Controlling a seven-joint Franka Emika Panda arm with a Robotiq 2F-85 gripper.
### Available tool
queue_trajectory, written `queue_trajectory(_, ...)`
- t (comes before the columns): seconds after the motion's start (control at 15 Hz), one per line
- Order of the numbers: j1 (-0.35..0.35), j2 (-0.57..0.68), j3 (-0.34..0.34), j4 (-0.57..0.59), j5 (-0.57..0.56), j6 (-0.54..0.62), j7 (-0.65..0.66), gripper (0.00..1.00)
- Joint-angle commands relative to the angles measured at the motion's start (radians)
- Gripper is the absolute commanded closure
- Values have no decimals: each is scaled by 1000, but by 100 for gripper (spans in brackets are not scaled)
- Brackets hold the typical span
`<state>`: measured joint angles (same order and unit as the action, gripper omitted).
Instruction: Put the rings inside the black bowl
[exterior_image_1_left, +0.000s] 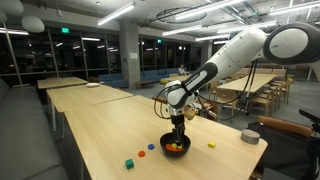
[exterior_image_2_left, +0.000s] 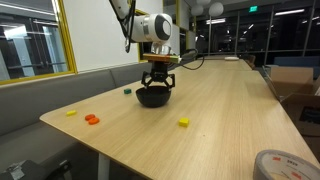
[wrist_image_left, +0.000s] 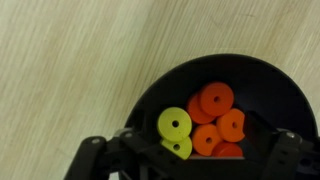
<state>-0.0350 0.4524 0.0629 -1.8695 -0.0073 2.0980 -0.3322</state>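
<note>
With our gripper (exterior_image_1_left: 178, 128) spread wide over the black bowl (wrist_image_left: 250, 75), we judge the rings (wrist_image_left: 212, 118) light, stiff, slippery, and best pinched across opposite outer edges.

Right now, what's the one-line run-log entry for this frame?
gripper: open, above black bowl | rings in bowl: orange, yellow | loose pieces on table: several

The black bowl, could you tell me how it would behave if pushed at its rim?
The bowl looks wider than it is deep, so it would probably slide rather than tip on the smooth table. Holding only small rings, it is likely light and easily shifted.
</note>
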Motion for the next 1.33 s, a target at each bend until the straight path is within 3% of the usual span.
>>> queue_trajectory(0.0,19,-10,-39,-13,-50,5,118,0)
queue_trajectory(0.2,15,-18,-49,-24,-53,26,171,0)
queue_trajectory(0.73,41,-68,-44,-20,-66,326,241,0)
queue_trajectory(1.0,44,-43,3,11,-25,401,170,0)
queue_trajectory(1.27,30,7,73,52,13,390,35,0)
